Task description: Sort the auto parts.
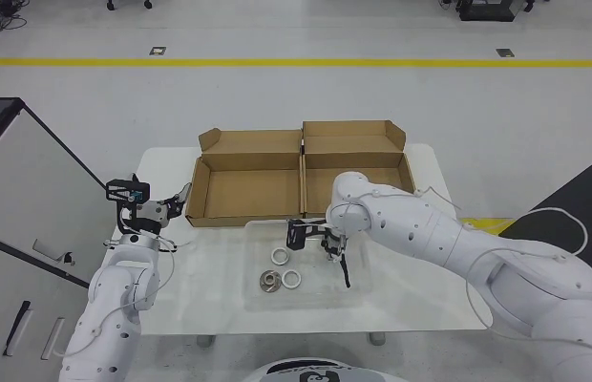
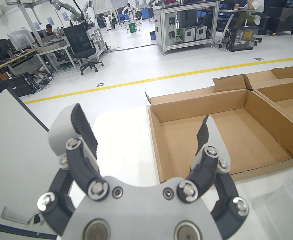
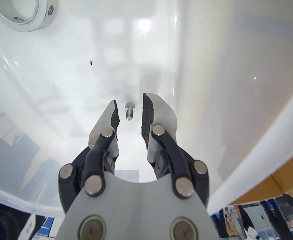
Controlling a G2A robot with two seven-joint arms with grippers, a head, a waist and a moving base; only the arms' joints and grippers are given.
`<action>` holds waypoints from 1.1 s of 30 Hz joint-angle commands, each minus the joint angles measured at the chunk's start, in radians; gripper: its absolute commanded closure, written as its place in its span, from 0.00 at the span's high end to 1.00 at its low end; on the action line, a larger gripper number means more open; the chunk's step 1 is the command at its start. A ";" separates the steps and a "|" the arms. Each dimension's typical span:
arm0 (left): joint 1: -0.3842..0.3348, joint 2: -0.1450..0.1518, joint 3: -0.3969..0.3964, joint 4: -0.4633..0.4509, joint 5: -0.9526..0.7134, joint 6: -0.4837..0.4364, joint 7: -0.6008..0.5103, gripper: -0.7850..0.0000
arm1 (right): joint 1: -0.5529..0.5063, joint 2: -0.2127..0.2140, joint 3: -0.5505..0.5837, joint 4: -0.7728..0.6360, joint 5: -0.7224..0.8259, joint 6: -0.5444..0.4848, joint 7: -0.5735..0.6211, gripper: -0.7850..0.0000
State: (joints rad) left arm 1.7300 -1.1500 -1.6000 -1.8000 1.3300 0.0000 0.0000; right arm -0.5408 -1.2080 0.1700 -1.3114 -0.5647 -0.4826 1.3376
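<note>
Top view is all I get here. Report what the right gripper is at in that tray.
Observer: The right gripper is open, with a small bolt lying on the floor of the tray between its fingers, a gap on each side.
Operator: Describe the nearest other part.
Observer: A metal ring lies farther along the tray; it has two small screw holes in its wall.
Operator: Check the left gripper.
Observer: The left gripper is open and empty, pointed toward the left box.
</note>
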 commanded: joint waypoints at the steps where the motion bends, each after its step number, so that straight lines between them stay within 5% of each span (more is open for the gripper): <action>1: 0.000 0.000 0.000 0.000 0.000 0.000 0.000 1.00 | -0.001 0.000 0.000 -0.001 -0.001 0.002 0.002 0.29; 16: 0.000 0.000 0.000 0.000 0.000 0.000 0.000 1.00 | -0.007 -0.003 0.000 0.014 -0.005 0.013 0.012 0.24; 22: 0.000 0.000 0.000 0.000 0.000 0.000 0.000 1.00 | -0.009 -0.009 0.000 0.024 -0.010 0.019 0.019 0.00; 33: 0.000 0.000 0.000 0.000 0.000 0.000 0.000 1.00 | 0.050 0.011 0.003 -0.035 0.076 0.026 0.026 0.00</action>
State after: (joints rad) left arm 1.7300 -1.1500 -1.6000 -1.8000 1.3300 0.0000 0.0000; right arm -0.5014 -1.2029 0.1711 -1.3329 -0.5058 -0.4563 1.3638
